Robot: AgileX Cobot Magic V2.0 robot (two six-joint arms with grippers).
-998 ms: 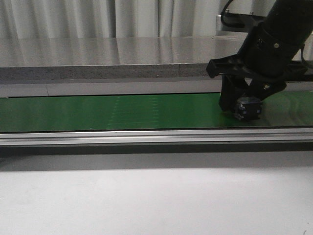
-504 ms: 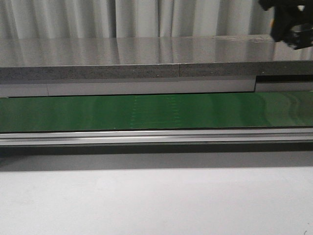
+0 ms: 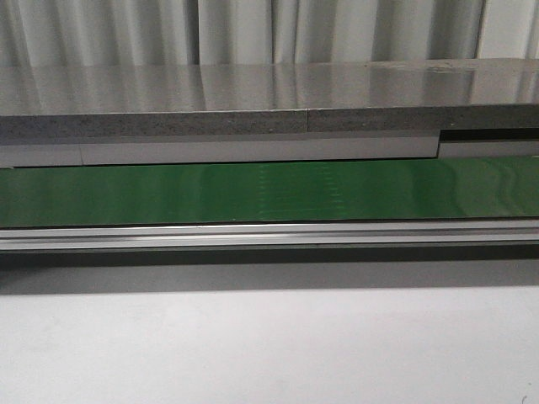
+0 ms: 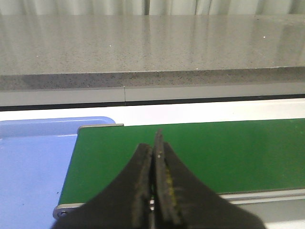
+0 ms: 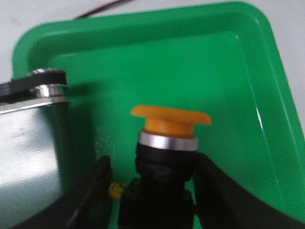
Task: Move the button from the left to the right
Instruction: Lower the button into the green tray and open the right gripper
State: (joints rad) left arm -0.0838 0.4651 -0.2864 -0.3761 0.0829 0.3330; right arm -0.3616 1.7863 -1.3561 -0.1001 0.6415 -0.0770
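Yellow-capped button (image 5: 164,157) between right claw (image 5: 150,191) fingers, above green tray (image 5: 228,62).

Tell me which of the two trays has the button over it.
The green tray in the right wrist view: the button sits between the right pincer fingers above it. The blue tray by the conveyor holds nothing visible.

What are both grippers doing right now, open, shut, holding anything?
Left gripper: jaws shut, holding nothing, above the green belt.
Right gripper: jaws shut on the button, over the green tray.
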